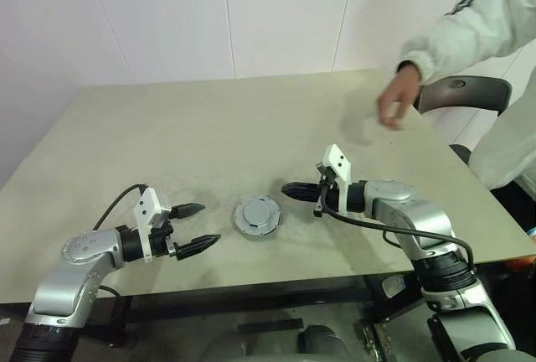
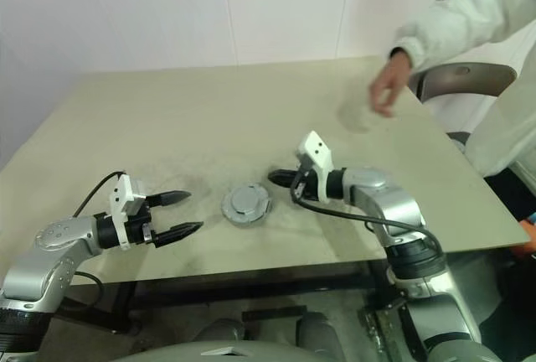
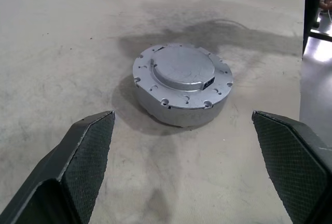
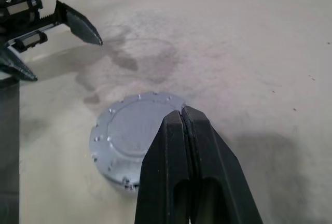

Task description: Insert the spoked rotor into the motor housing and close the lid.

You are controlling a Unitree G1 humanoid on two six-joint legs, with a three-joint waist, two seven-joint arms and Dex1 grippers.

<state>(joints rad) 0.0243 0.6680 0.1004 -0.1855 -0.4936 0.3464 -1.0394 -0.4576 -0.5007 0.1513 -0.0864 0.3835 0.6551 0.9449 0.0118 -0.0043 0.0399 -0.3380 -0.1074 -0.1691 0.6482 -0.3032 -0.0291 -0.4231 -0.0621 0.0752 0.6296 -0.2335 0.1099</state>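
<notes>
White wall panels are standing behind a beige table (image 1: 251,119) whose top is showing dark smudges near the front edge. Near that front edge, between the two arms, the closed motor assembly is sitting flat: the grey-silver lid (image 1: 256,212), round with a raised centre and small holes around its rim, is resting on top of the motor housing (image 3: 176,114), whose grey side wall is showing beneath it in the left wrist view. The left gripper (image 1: 196,228) is hovering just to the left of the assembly, its two black fingers spread wide apart and pointing toward it. The right gripper (image 1: 289,188) is hanging just to the right of the lid, fingers pressed together, gripping nothing. At the far right of the table a person's hand (image 1: 392,104) in a pale sleeve is reaching over the surface.
</notes>
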